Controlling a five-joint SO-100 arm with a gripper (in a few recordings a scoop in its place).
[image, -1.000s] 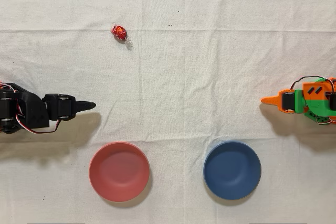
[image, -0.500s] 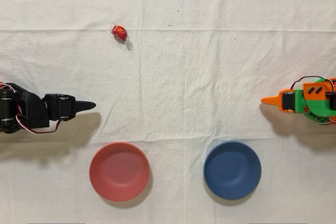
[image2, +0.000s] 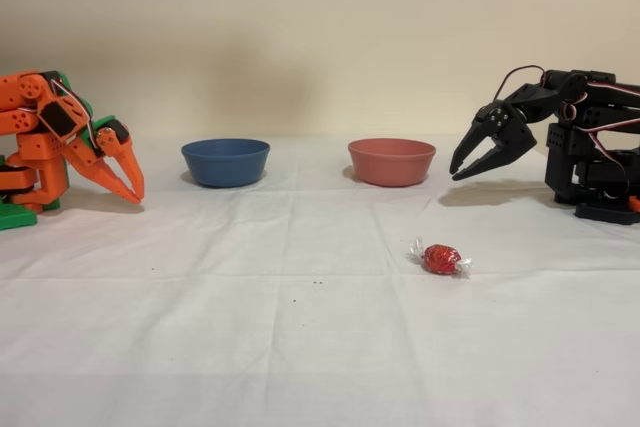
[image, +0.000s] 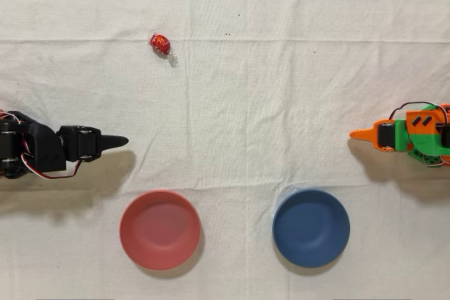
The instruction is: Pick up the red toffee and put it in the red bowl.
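Your black arm's jaws (image2: 462, 169) hung above the surface (image: 281, 89) at the right of the fixed view, parted a little at the tips and holding nothing. From overhead, the jaws (image: 119, 141) pointed right from the left edge, well apart from everything else.

You had the red toffee (image: 159, 43) lying on the cloth toward the far side in the overhead view, up and a little right of the jaws. In the fixed view the toffee (image2: 441, 258) sat near the camera, in front of the red bowl (image2: 391, 161) and well apart from it.

The red bowl (image: 159, 229) stood at the near edge overhead, below and just right of the jaws, with nothing in it. The blue bowl (image: 311, 227) stood to its right, also with nothing in it. The idle orange arm (image: 408, 135) sat at the right edge overhead.
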